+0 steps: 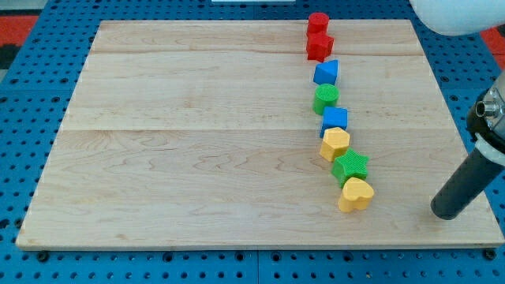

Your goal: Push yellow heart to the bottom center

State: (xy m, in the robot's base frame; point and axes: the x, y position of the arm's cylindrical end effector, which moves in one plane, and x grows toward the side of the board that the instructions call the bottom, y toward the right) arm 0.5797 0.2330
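We see the wooden counter (197,158) lying pale and bare across most of the view, made of joined planks, on a blue pegboard (31,95).

Left to right, the first things we meet are the blocks, strung in one wavering column that runs from the view's top down toward the view's bottom. All of them sit to the left of my tip (444,214).

The yellow heart (355,194) is the lowest of the column and the block nearest my tip, roughly level with it and a little higher in the view, with a clear gap of bare wood between them. It is a glossy, warm yellow piece with two rounded lobes and thick sides; its top face catches the light.

Touching it above is the green star (349,166), ribbed at its edges. Then come the yellow hexagon (334,143), the blue cube (334,119), the green cylinder (326,98), a second blue block (326,72) whose shape we cannot make out for sure, the red star (319,46) and the red cylinder (317,22), the farthest from my tip.

Furthest right, the dark rod slants down from the view's right edge, and my tip rests on the counter near its lower right corner. We have no hand in view, so we cannot tell any clenched or released state; the rod touches no block.
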